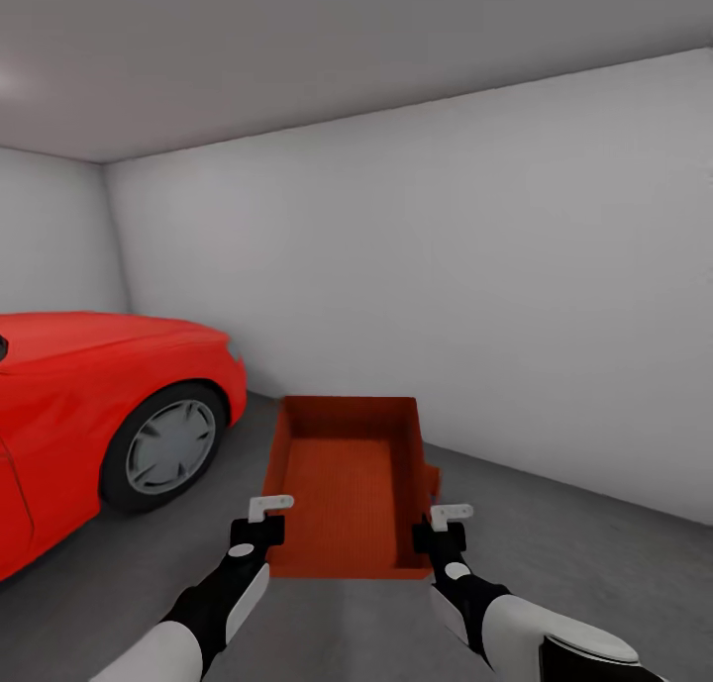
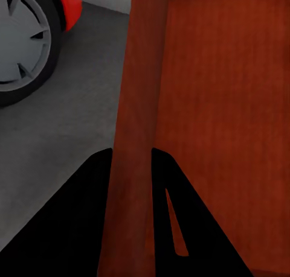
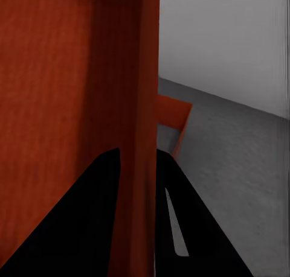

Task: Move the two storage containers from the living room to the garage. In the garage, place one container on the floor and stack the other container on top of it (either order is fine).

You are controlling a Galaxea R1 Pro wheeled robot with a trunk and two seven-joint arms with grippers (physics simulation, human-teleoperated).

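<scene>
Both grippers, left gripper (image 1: 269,517) + right gripper (image 1: 444,526), jaws clamped on opposite walls of storage container (image 1: 347,484), carried level above second container (image 3: 174,111) for stacking.

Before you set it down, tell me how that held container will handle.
The container is probably stiff: its walls look straight with jaws pinching both sides. Likely light, being empty. Smooth walls might slip.

Grey concrete floor (image 1: 614,563), a red car (image 1: 89,405) on it beside a second orange-red bin (image 3: 174,113).
</scene>
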